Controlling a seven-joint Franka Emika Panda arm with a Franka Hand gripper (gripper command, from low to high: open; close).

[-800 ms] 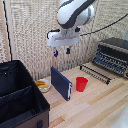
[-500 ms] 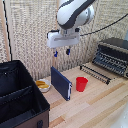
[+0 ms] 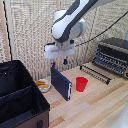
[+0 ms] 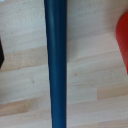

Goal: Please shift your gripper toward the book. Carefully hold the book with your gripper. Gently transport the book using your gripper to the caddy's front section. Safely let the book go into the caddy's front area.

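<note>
The dark-blue book [image 3: 61,82] stands upright on its edge on the wooden table, between the black caddy [image 3: 20,97] and a red cup [image 3: 81,84]. My gripper [image 3: 58,63] hangs just above the book's top edge, with its fingers spread apart and nothing between them. In the wrist view the book's top edge [image 4: 56,65] runs as a long dark-blue strip down the picture. The fingers do not show there. The caddy stands at the exterior view's left, and its divided compartments are open at the top.
A dark toaster oven [image 3: 114,52] sits at the exterior view's right, with a wire rack [image 3: 97,74] in front of it. A small bowl with something yellow [image 3: 42,85] lies between the caddy and the book. The red cup also shows in the wrist view [image 4: 122,40].
My gripper has come down toward the top of the book. The book, cup and caddy have not moved.
</note>
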